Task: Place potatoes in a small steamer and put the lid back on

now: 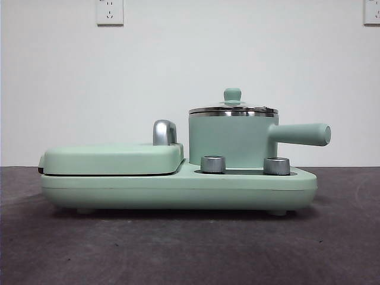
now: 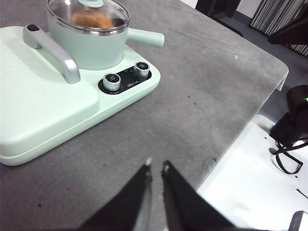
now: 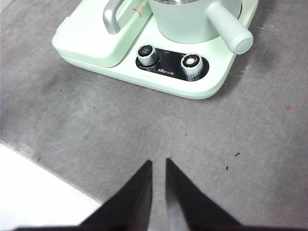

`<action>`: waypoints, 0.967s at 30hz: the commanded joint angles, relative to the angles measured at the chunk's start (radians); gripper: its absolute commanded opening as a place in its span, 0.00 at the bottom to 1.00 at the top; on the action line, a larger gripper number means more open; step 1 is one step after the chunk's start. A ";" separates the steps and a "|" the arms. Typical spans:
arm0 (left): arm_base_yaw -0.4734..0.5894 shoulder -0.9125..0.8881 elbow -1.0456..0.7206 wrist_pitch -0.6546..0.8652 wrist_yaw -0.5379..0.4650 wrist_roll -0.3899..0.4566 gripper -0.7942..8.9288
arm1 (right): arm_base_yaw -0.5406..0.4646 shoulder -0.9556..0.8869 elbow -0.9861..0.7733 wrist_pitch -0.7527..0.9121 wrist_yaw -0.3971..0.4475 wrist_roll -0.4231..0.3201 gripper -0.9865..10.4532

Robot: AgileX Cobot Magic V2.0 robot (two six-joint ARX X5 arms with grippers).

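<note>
The mint-green small steamer stands on the right half of the appliance base, its stubby handle pointing right. The glass lid with its green knob sits on the steamer's steel rim. Through the lid in the left wrist view, the orange-brown potato lies inside the steamer. My left gripper hovers over bare table, well away from the appliance, its jaws nearly together and holding nothing. My right gripper is likewise shut and empty, above the table in front of the steamer.
The flat mint-green griddle cover with a chrome handle fills the base's left half. Two silver knobs sit on the base in front of the steamer. The table edge and cables lie beyond the left gripper.
</note>
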 commanded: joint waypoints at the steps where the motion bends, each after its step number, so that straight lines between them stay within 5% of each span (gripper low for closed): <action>1: -0.009 0.004 0.007 0.013 -0.003 0.002 0.09 | 0.006 0.003 0.006 0.011 0.000 0.004 0.10; 18: 0.001 0.000 0.003 0.022 -0.003 0.003 0.09 | 0.006 0.003 0.006 0.011 0.000 0.004 0.10; 24: 0.198 -0.032 -0.036 0.053 0.016 0.008 0.09 | 0.006 0.003 0.006 0.011 0.000 0.004 0.10; 29: 0.388 -0.091 -0.196 0.280 0.016 0.010 0.09 | 0.006 0.003 0.006 0.011 0.000 0.004 0.10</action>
